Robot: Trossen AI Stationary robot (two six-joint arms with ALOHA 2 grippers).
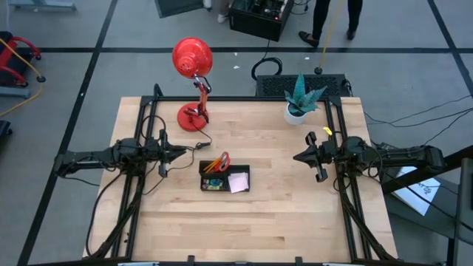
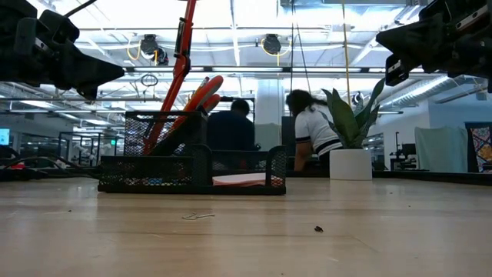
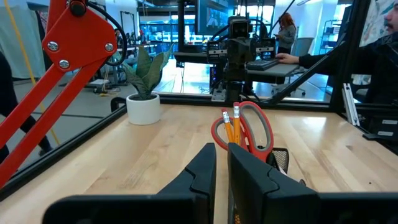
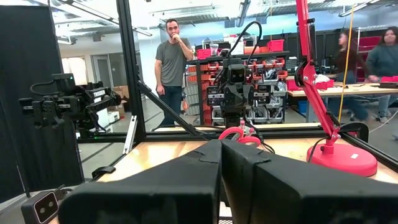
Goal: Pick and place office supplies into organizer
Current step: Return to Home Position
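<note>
a: if the organizer had to be shifted, how would it handle?

b: the organizer [image 1: 225, 190] looks like thin black wire mesh, so i'd judge it light and stiff, and likely to slide on the wood if nudged. i'd take it by the top rim of a wall, not by anything standing in it. the scissors [image 1: 224, 159] and pencils [image 1: 213, 165] lean out of the taller cup, so it may tip toward that end.

a: and how does it look?

b: it's a low black tray with a raised cup at one end. red handles and orange pencils stick up from the cup, and a pink sticky-note pad [image 1: 238, 182] lies flat in the low part.

a: where does it sit?

b: mid-table [image 1: 295, 222], between the two arms and well apart from both.

a: and the grippers?

b: the left gripper [image 1: 182, 154] hangs above the table's left side with its fingers drawn together to a sliver of a gap, gripping nothing. the right gripper [image 1: 296, 157] mirrors it on the right, likewise closed and empty. beyond them, a red lamp [image 1: 194, 81] and a potted plant [image 1: 299, 100] stand near the far edge.
</note>
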